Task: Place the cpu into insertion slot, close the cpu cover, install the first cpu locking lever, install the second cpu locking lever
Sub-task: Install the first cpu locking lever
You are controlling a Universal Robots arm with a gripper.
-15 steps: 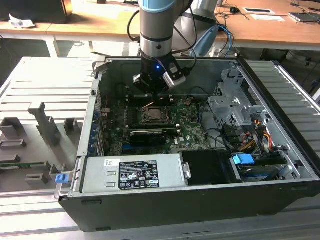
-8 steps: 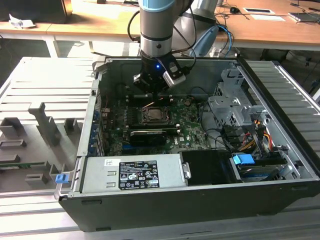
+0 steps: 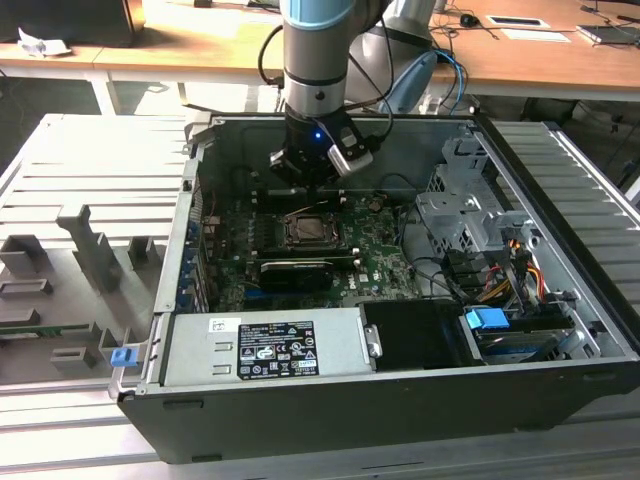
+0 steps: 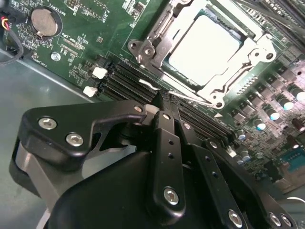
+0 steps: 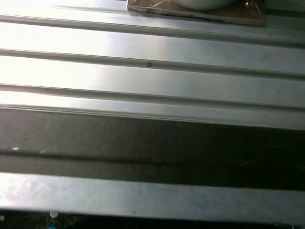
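The cpu (image 4: pixel 205 47) shows its pale silver face inside the insertion slot (image 4: pixel 217 95) on the green board. The cpu cover (image 4: pixel 148 45), a silver frame, lies flat around the chip. A thin wire locking lever (image 4: pixel 190 98) runs along the socket edge nearest my fingers. My gripper (image 4: pixel 167 106) is shut, its black fingertips pressed together right at that lever; whether they touch it I cannot tell. In the exterior view the gripper (image 3: pixel 303 185) hangs just behind the insertion slot (image 3: pixel 312 231), inside the open computer case.
Long black memory slots (image 4: pixel 124 78) lie between my fingers and the socket. A coin battery (image 4: pixel 45 21) sits farther along the board. A drive cage (image 3: pixel 465 225) and cables (image 3: pixel 500 275) fill the exterior view's right, the power supply (image 3: pixel 265 345) the front. The first wrist view shows ribbed grey metal (image 5: pixel 152 76).
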